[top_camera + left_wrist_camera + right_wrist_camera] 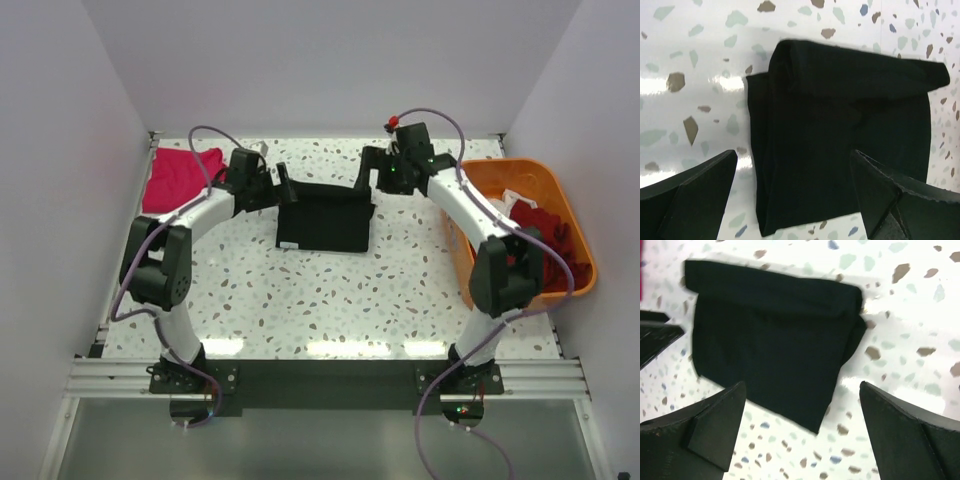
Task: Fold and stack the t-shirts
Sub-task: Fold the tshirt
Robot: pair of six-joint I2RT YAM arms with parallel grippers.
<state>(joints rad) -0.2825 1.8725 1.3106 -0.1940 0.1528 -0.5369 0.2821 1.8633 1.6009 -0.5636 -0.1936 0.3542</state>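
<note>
Left fingers [695, 200] and right fingers [710, 430] gape wide, empty, flanking the folded black cloth t-shirt [325, 222] mid speckled table [300, 300], leaving its fold undisturbed; pink-red cloth shirt [180, 178] far left, likely stack spot.

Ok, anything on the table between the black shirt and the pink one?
Nothing visible lies on the table between the black shirt and the pink shirt; only the left arm crosses above that stretch, its end effector open.

I see one folded t-shirt [325, 218] mid-table, another t-shirt [178, 178] far left, and shirts [548, 235] in the tub [583, 262] at right.
</note>
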